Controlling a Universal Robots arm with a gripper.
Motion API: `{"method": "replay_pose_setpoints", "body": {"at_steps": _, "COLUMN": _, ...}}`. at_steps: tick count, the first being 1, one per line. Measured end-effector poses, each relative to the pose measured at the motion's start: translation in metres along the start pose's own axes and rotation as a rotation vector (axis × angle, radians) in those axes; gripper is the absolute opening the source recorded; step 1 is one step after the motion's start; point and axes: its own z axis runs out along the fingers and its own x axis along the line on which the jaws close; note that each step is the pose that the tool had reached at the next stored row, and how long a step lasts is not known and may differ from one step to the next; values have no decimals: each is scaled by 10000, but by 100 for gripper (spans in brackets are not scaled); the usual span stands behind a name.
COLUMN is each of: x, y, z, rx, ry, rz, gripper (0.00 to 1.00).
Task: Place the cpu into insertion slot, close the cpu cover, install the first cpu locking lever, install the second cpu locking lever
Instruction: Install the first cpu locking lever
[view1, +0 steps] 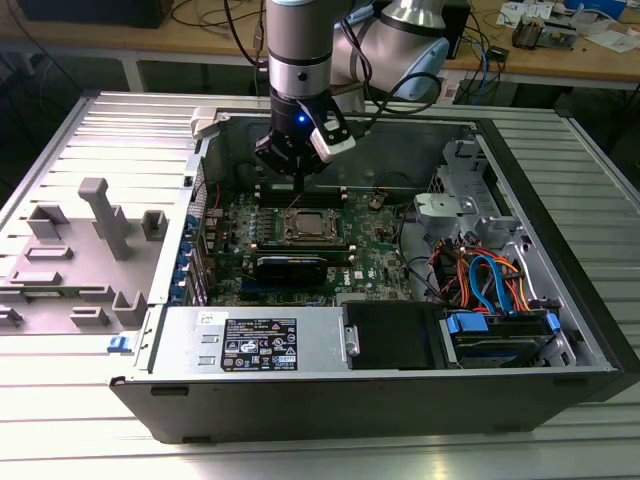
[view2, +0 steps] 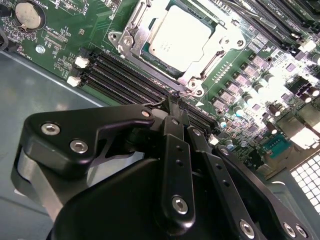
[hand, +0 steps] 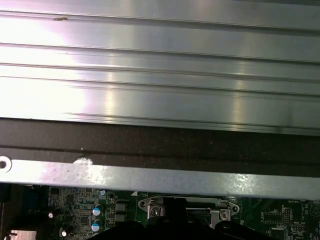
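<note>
1. Black linkage bars of the gripper (view2: 172, 107) are filling the near part of the second wrist view, and its fingers are lying pressed together, with nothing held between them.
2. Just beyond the fingertips, a thin wire lever (view2: 200, 75) is slanting up from the corner of the insertion slot (view2: 131, 27) on the green motherboard (view2: 60, 30).
3. Inside that slot the cpu (view2: 177, 35) is sitting flat, its dull silver top facing up.
4. Around the chip, the cpu cover (view2: 212, 50) is lying down as a silver frame.
5. Long black memory slots (view2: 120, 75) are lying between the socket and the gripper.
6. In the exterior view, the gripper (view1: 297, 178) is hanging inside the open computer case (view1: 400, 385), just behind the cpu (view1: 309, 226).
7. On the exterior view's left, a grey fixture tray (view1: 95, 235) is resting on the ribbed metal table (view1: 90, 430).
8. In the first wrist view, the case's metal rim (hand: 150, 177) is crossing above the motherboard (hand: 75, 210).
</note>
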Motion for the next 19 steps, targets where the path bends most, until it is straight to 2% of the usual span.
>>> {"method": "replay_pose_setpoints", "body": {"at_steps": 8, "x": 0, "y": -12, "z": 0, "rx": 0, "ry": 1, "rz": 1, "gripper": 11}}
{"method": "replay_pose_setpoints", "body": {"at_steps": 10, "x": -37, "y": -16, "z": 37, "rx": 0, "ry": 0, "rz": 0, "gripper": 11}}
{"method": "replay_pose_setpoints", "body": {"at_steps": 12, "x": -132, "y": -25, "z": 126, "rx": 0, "ry": 1, "rz": 0, "gripper": 11}}
{"method": "replay_pose_setpoints", "body": {"at_steps": 19, "x": -173, "y": -29, "z": 173, "rx": 0, "ry": 1, "rz": 0, "gripper": 11}}
